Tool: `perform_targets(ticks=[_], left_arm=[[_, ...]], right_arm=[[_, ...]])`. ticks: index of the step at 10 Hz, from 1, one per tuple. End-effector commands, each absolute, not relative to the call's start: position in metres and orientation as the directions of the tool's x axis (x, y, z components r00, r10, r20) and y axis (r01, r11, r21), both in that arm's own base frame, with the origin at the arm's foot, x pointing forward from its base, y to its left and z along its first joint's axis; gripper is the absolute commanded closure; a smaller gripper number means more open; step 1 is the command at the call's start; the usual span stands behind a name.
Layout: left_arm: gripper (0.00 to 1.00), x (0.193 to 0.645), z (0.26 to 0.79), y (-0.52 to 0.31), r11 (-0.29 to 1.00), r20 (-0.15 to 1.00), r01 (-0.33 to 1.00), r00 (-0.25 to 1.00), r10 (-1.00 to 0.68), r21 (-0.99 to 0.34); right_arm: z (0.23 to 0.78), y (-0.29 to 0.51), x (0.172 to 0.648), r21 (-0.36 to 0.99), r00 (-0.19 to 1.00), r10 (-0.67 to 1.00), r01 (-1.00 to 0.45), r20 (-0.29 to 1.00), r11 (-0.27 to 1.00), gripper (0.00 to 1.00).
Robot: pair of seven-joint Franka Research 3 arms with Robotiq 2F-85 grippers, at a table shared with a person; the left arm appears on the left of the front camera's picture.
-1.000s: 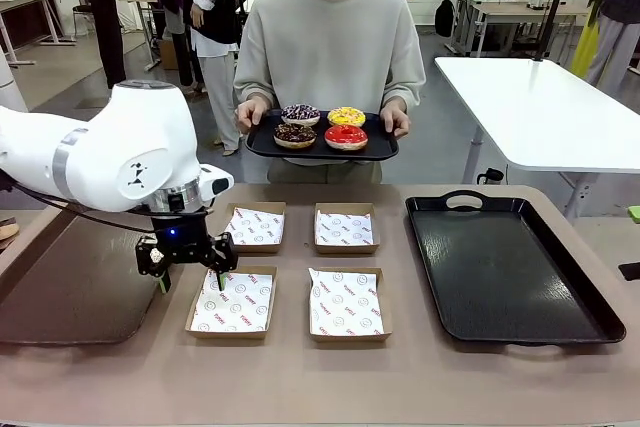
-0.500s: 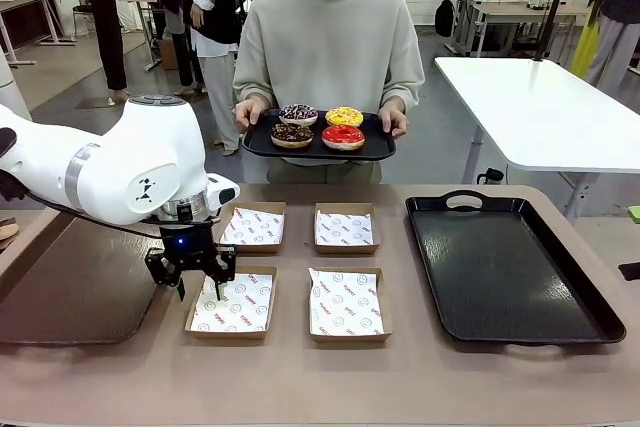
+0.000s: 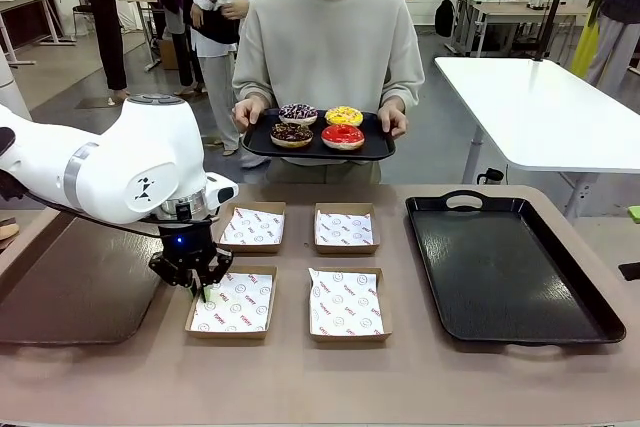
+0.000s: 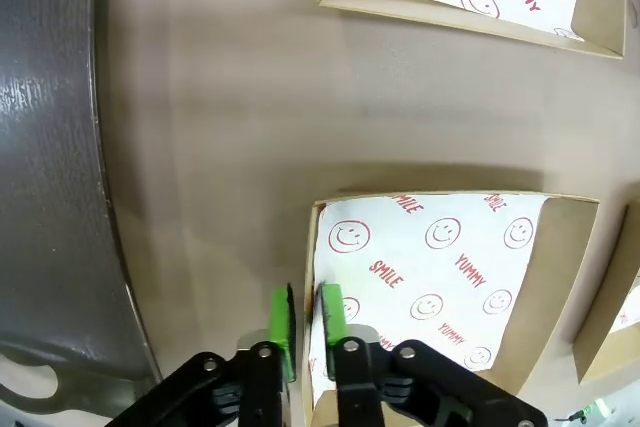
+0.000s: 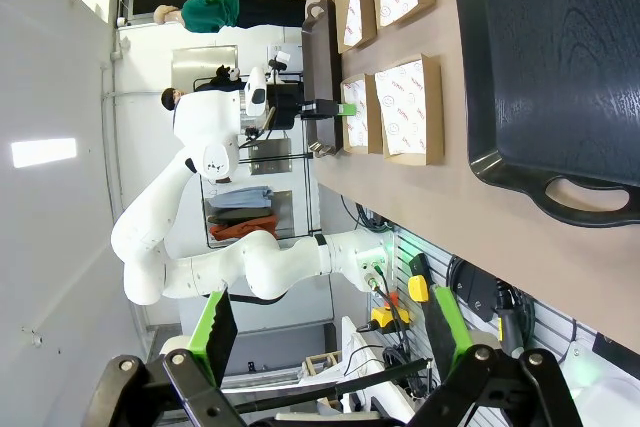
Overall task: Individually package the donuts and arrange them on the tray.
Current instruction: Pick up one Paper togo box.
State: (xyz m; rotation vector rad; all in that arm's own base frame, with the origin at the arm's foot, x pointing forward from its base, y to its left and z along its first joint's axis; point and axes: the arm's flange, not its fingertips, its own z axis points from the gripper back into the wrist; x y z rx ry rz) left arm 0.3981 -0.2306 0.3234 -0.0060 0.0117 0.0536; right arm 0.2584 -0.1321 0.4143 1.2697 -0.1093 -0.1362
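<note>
Several donuts lie on a small black tray [image 3: 378, 150] that a person holds in both hands at the far side: dark chocolate [image 3: 292, 133], chocolate with sprinkles [image 3: 298, 112], red [image 3: 343, 135] and yellow [image 3: 345, 115]. My left gripper [image 3: 203, 287] [image 4: 307, 315] is down at the near-left box [image 3: 232, 303] [image 4: 440, 267], its green pads [image 4: 283, 317] closed astride the box's left wall. My right gripper [image 5: 330, 337] is open and holds nothing, away from the table.
Three more paper-lined boxes stand on the table: near-right [image 3: 345, 304], far-left [image 3: 252, 227], far-right [image 3: 345, 228]. A large black tray [image 3: 510, 267] [image 5: 560, 67] lies at the right. A dark flat tray [image 3: 70, 287] [image 4: 50, 147] lies at the left.
My left gripper has shifted down to the near-left box's left wall, and its fingers have closed from wide open to a narrow grip. The person's tray has barely moved.
</note>
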Motion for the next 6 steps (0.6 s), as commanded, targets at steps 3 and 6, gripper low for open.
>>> perform_targets(ticks=[3,6], left_arm=[[1.0,0.4,0.327,-0.233,0.999,-0.004,-0.052,0.999,0.052,0.017],[1.0,0.4,0.396,-0.227,1.0,-0.004,0.016,1.0,-0.016,-0.017]], right_arm=[[0.414,-0.133,0.259,0.96,0.987,-0.16,0.033,0.012,0.278,0.0],[0.414,-0.133,0.259,0.96,0.987,-0.16,0.033,0.012,0.278,0.0]])
